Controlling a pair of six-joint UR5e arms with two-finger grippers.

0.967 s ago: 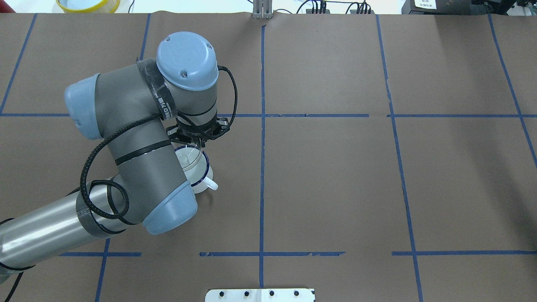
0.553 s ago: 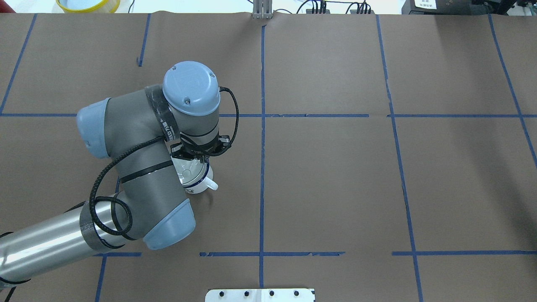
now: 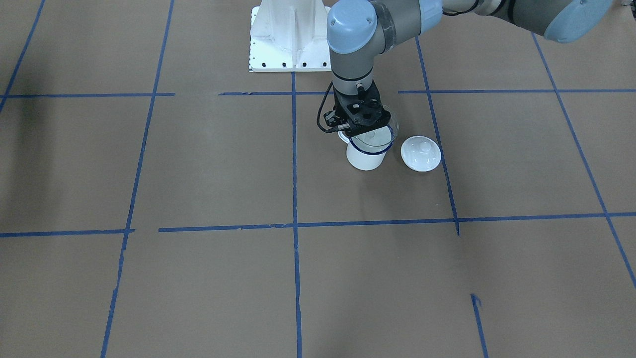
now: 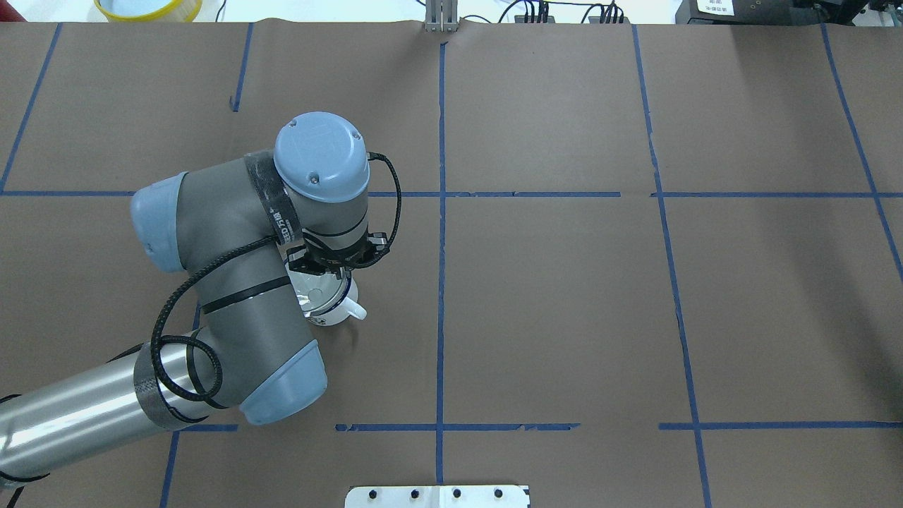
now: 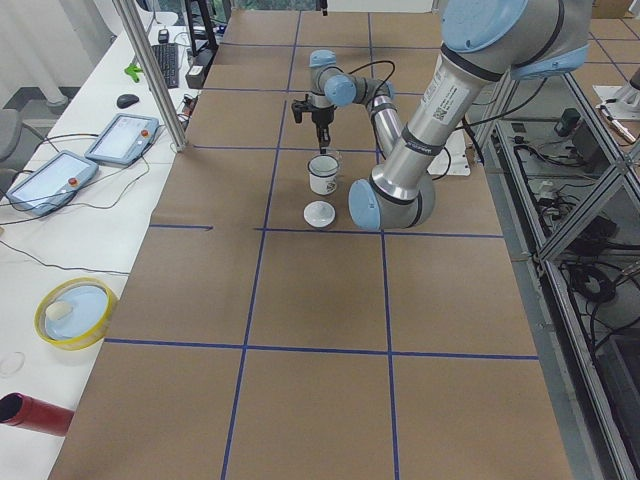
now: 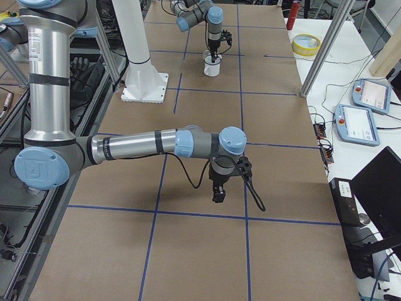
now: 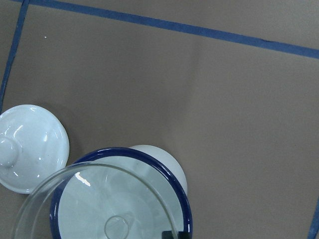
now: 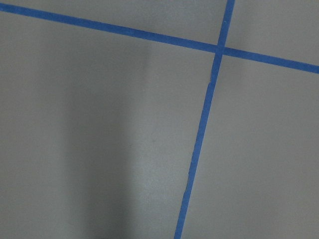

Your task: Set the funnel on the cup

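Note:
The white cup (image 3: 366,158) with a dark blue rim stands on the brown table paper; it also shows in the overhead view (image 4: 337,315) with its handle toward the right. My left gripper (image 3: 360,127) hangs straight above it, shut on the rim of the clear funnel (image 3: 378,133). The funnel's mouth sits over the cup's rim, slightly off-centre, with its spout down inside, as the left wrist view shows: funnel (image 7: 99,199), cup (image 7: 164,172). My right gripper (image 6: 218,193) hovers over bare paper far from the cup; I cannot tell whether it is open or shut.
A round white knobbed lid (image 3: 421,153) lies on the paper right beside the cup, also in the left wrist view (image 7: 27,147). The robot's white base plate (image 3: 290,40) stands behind. A yellow bowl (image 4: 148,7) sits off the far left table edge.
My left arm has moved toward the robot's side, bringing the funnel from the cup's far edge to over the cup's mouth. The cup has not moved.

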